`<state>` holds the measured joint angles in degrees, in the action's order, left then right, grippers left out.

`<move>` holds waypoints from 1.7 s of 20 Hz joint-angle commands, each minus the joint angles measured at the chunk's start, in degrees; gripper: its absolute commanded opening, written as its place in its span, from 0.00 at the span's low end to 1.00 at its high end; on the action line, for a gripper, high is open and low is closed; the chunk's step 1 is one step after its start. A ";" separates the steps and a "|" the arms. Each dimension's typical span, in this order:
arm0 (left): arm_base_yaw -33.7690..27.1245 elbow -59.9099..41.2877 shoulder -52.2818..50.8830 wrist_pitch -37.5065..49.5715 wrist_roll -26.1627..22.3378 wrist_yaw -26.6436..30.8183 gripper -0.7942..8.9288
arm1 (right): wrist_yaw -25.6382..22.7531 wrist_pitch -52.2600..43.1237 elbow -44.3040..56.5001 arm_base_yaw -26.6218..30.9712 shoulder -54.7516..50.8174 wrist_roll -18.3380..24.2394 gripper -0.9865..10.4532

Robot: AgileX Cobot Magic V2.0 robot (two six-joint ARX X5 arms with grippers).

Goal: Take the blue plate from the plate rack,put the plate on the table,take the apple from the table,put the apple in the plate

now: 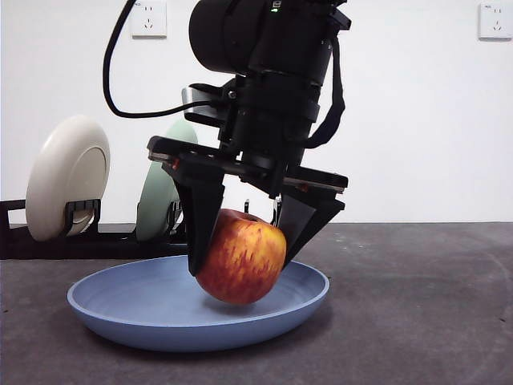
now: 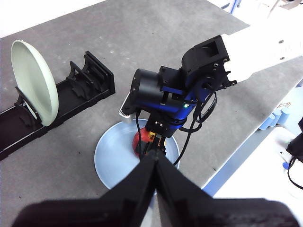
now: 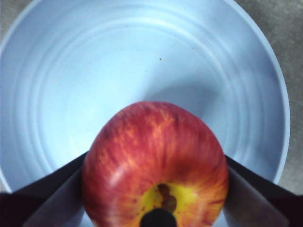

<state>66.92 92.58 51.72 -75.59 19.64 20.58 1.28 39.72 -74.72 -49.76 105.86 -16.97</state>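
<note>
The right gripper (image 1: 240, 261) has its jaws clamped at three and nine o'clock on the apple (image 1: 240, 257); it looks firm, smooth, slip-prone, over the blue plate (image 1: 120, 309).

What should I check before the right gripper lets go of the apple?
1. Grip: the right gripper has its jaws shut on both sides of the apple. Ok.
2. Position: the apple is inside the rim of the blue plate, seen from the right wrist. Ok.
3. Plate placement: it lies flat on the table. Ok.
4. Apple contact with the plate floor: the underside is in view, on the floor or just over it. Cannot tell.
5. Left gripper: jaws shut, high above and apart from the plate. Ok.
6. Plate rack: behind the plate, holding the cream plate and pale green plate. Ok.
</note>
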 commanded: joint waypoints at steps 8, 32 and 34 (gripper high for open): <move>0.13 0.04 -0.11 0.15 0.28 0.04 0.07 | 0.07 -0.87 -0.02 -0.20 2.14 -1.09 0.51; 0.02 0.04 -0.13 0.13 -16.24 20.28 0.07 | -30.34 39.15 -12.28 -0.44 -41.57 4.33 0.09; 0.02 0.04 -0.15 0.13 -17.22 20.59 0.08 | -31.34 39.15 -12.28 -0.46 -48.11 2.58 0.09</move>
<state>66.92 92.58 51.72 -75.59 3.77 40.99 -29.78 77.71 -87.11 -50.19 58.11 -13.15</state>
